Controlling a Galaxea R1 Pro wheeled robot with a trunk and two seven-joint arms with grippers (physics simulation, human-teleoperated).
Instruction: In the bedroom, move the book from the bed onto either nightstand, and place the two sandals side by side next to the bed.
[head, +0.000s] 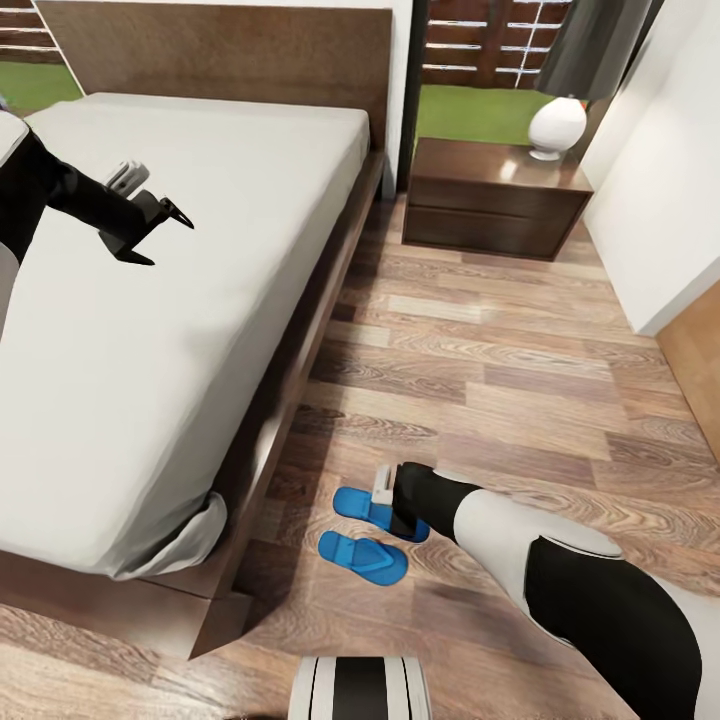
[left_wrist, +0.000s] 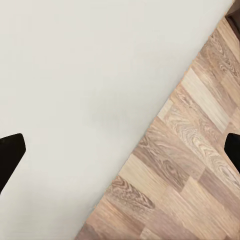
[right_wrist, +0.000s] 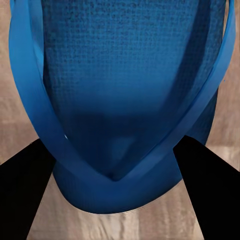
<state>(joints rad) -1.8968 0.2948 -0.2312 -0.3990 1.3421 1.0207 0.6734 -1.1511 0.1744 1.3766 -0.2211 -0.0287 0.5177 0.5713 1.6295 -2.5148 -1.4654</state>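
- Far left: the left tool (head: 160, 232) hangs over the bed (head: 150, 330) with its fingers spread wide and nothing between them. In its wrist view the two dark tips sit far apart at opposite edges, with plain mattress and the wood floor (left_wrist: 190, 150) between.
- The bed top looks bare from the head view; I can't spot a book on the part I can see.
- Lower middle, on the floor just beside the bed frame: the two sandals. The near sandal (head: 362, 556) lies free, toe end pointing away from the bed corner. The far sandal (head: 365, 505) is right next to it, roughly parallel, and partly covered by the right arm.
- The right tool (head: 400, 515) is down on that far sandal. Its wrist view shows the blue toe strap (right_wrist: 117, 170) coming to its V point between the two dark fingers (right_wrist: 25, 185), which flank the sandal's end without clearly squeezing it. So: spread around it, not clamped as far as I can tell.
- Handling guess: these look like foam flip-flops, so light, bendy, a bit grippy. The sole will flex if pinched at the edge. The strap V or the sole's thickness near the toe post seems the safest place to grab.
- Right side: a nightstand (head: 495, 195) against the wall with a white lamp (head: 557, 127) on it, well apart from the sandals.
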